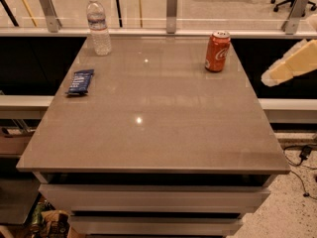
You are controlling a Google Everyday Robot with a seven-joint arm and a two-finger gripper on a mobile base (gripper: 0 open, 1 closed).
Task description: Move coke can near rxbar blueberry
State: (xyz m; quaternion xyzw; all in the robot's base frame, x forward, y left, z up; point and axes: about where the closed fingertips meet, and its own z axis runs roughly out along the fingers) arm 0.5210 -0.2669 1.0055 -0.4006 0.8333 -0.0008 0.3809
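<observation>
Coke can [218, 51] stands upright, upper right of the counter [148, 143]; rxbar blueberry [80, 82] lies at left, well apart. The claw [278, 72] hovers off the right edge, fully open. Seemingly the approach: next, reach the can.

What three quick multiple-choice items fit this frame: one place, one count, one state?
1. The rxbar blueberry lies: A) near the left edge of the table; B) at its middle; C) on the floor.
2. Things on the table: A) two; B) three; C) five.
3. The coke can is: A) tipped over; B) lifted; C) upright on the table.

Key:
1 A, the blue wrapper sits by the left edge.
2 B, the water bottle, the can and the bar.
3 C, it stands at the far right, apart from the gripper, which is off the table's right side.
</observation>
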